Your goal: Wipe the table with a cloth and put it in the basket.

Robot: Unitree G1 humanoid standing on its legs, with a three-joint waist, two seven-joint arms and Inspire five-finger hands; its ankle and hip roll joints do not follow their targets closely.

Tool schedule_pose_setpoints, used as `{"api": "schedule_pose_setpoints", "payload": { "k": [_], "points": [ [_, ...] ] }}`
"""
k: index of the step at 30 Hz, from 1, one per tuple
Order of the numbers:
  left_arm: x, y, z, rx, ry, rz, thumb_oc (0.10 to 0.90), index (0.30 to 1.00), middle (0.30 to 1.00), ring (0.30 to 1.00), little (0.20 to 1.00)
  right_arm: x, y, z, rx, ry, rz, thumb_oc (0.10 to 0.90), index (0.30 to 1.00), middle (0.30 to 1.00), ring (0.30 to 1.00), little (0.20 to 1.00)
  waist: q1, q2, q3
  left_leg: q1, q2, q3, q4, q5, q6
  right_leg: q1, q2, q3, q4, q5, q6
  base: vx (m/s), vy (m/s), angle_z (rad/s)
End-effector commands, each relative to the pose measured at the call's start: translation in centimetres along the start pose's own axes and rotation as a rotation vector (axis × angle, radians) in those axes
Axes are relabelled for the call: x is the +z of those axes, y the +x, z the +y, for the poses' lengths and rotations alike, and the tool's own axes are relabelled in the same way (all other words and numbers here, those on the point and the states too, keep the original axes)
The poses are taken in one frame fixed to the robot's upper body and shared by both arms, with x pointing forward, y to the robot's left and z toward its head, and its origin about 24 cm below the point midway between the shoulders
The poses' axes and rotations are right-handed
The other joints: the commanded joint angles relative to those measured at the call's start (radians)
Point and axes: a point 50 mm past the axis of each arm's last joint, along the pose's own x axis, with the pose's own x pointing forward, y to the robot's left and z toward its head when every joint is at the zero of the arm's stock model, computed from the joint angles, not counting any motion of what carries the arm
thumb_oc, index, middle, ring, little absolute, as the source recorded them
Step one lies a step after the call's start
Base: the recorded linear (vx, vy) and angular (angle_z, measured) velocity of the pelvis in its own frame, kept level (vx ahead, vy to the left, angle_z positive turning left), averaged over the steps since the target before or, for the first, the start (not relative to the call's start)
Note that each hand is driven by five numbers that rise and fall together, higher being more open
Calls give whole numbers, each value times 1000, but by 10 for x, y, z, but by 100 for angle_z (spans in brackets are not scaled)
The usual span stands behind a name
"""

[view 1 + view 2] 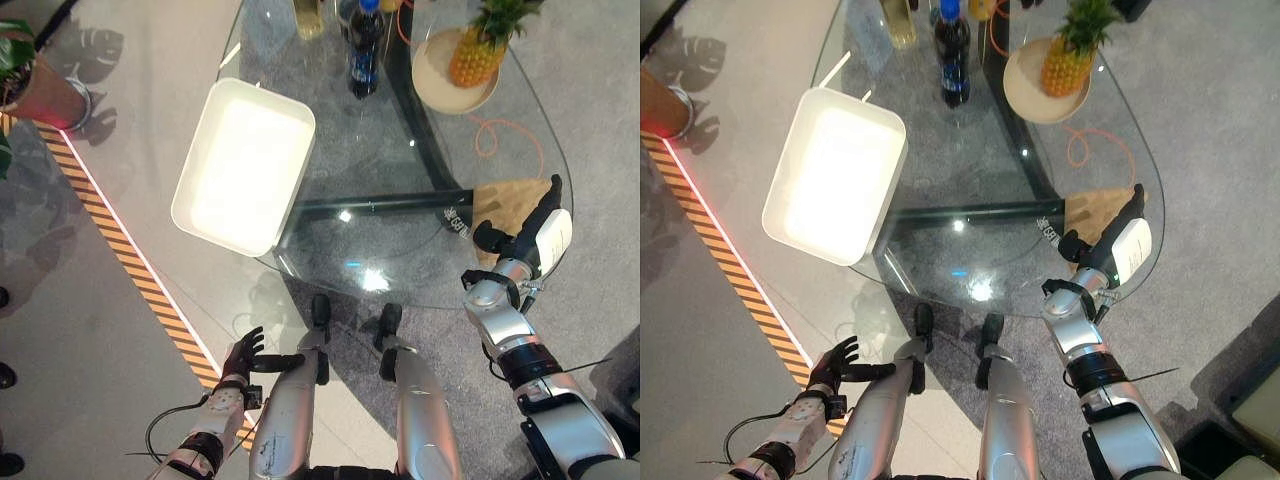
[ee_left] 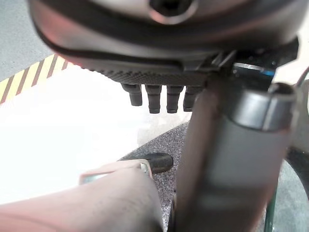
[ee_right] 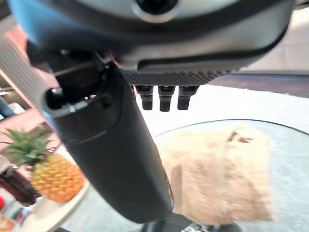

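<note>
We found the cloth (image 1: 508, 200) lying on the right edge of the glass table (image 1: 400, 150), our right hand (image 1: 530, 235) open above it. Left hand (image 1: 245, 352) hung open, low. Basket (image 1: 245, 165) stood empty; gripping, wiping, and depositing apparently remained.

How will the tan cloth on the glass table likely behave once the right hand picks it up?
The tan fuzzy cloth lies flat and rumpled at the glass table edge, so it is probably limp and will drape. It looks light. On smooth glass it may slide under the right hand before gripping.
</note>
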Motion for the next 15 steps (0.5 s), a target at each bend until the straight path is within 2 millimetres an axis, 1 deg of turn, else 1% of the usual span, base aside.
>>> {"api": "schedule_pose_setpoints", "payload": {
  "k": [1, 7, 11, 15],
  "points": [
    [-18, -9, 3, 27, -16, 41, 800, 900, 900, 900, 900, 20, 28, -33, -202, 34, -78, 800, 900, 900, 900, 900, 0, 5, -18, -46, -6, 43, 143, -136, 11, -29, 19, -2, 6, 11, 13, 27, 19, -4],
    [-16, -8, -2, 15, -25, 51, 800, 900, 900, 900, 900, 20, 32, -34, -207, 78, -11, 800, 900, 900, 900, 900, -3, 12, -18, -105, -8, 43, 170, -138, 8, -89, 19, 0, 22, 17, 9, 32, 6, -2],
    [-17, -9, -4, 9, -28, 49, 800, 900, 900, 900, 900, 19, 33, -33, -191, 98, -1, 800, 900, 900, 900, 900, -2, 15, -18, -131, -7, 40, 180, -138, 8, -117, 18, 1, 35, 18, 7, 18, -2, 0],
    [-16, -9, -6, -2, -31, 39, 800, 900, 900, 900, 900, 21, 38, -35, -190, 100, 7, 800, 900, 900, 900, 900, 1, 19, -18, -162, -8, 37, 194, -139, 9, -148, 17, 0, 46, 20, 5, 29, -4, 0]
  ]
}}
